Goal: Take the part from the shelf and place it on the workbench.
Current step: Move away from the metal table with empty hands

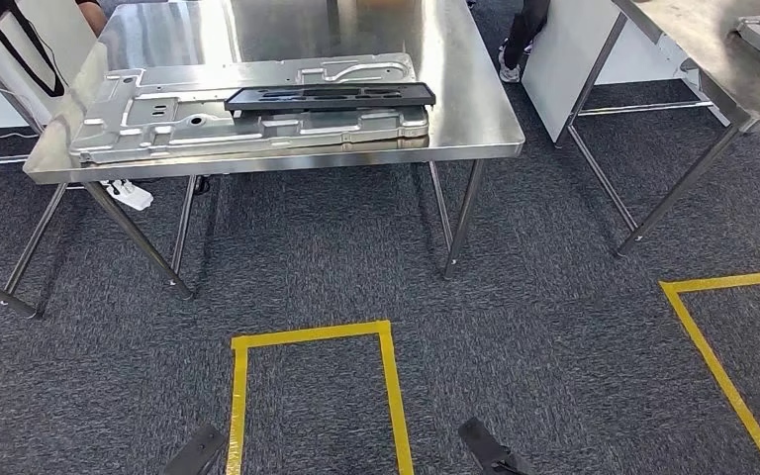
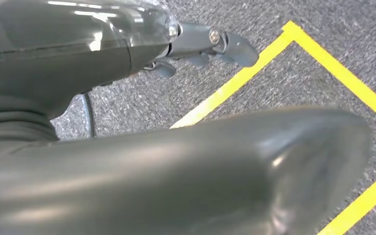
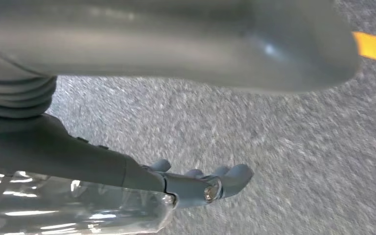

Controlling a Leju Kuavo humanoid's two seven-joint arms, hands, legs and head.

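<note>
Now both arms hang low; left hand (image 2: 210,46) and right hand (image 3: 200,183) spread, holding nothing; part (image 1: 329,97) on stamped panel (image 1: 247,114), steel table (image 1: 475,69); advice: approach squarely, lift level

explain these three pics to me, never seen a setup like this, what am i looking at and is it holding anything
A two-legged humanoid robot took all three. The head view looks down at a steel workbench bearing a large stamped metal panel with a black tray-like part lying on it. Yellow tape squares mark the grey carpet. The other two come from cameras at the wrists of its hanging arms: the left hand and the right hand, both over the carpet, fingers fairly straight, holding nothing.
</note>
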